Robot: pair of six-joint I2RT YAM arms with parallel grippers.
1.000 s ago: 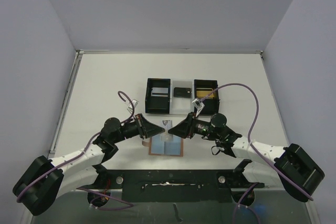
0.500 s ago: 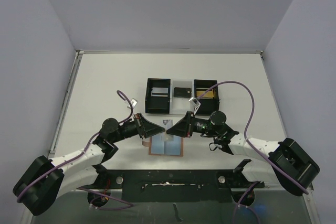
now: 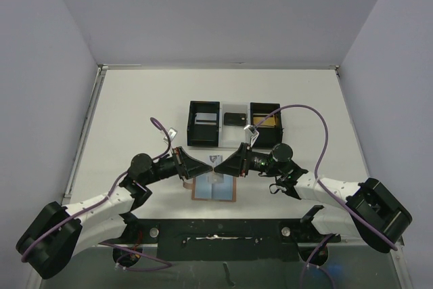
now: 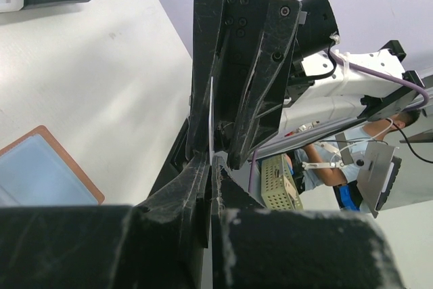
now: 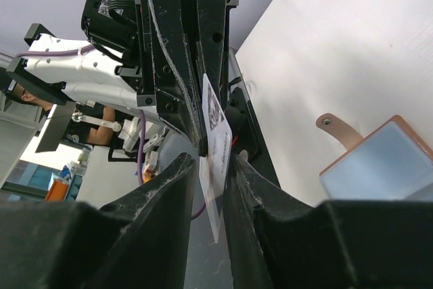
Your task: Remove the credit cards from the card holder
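Handover has barely advanced: left gripper (image 4: 210, 167) stays pinched on a pale card (image 5: 216, 123) above the open card holder (image 3: 205, 191); right gripper (image 5: 211, 160) straddles it with narrow jaws, grip unclear, so transfer seems unfinished.

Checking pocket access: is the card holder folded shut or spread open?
Spread open. The card holder lies flat with both light blue inner panels facing up in the top view. Both wrist views also show exposed blue lining.

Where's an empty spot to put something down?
Bare table left of the black tray, right of it, and behind it. It's crowded nearer the arms: the left gripper and right gripper meet over the open card holder.
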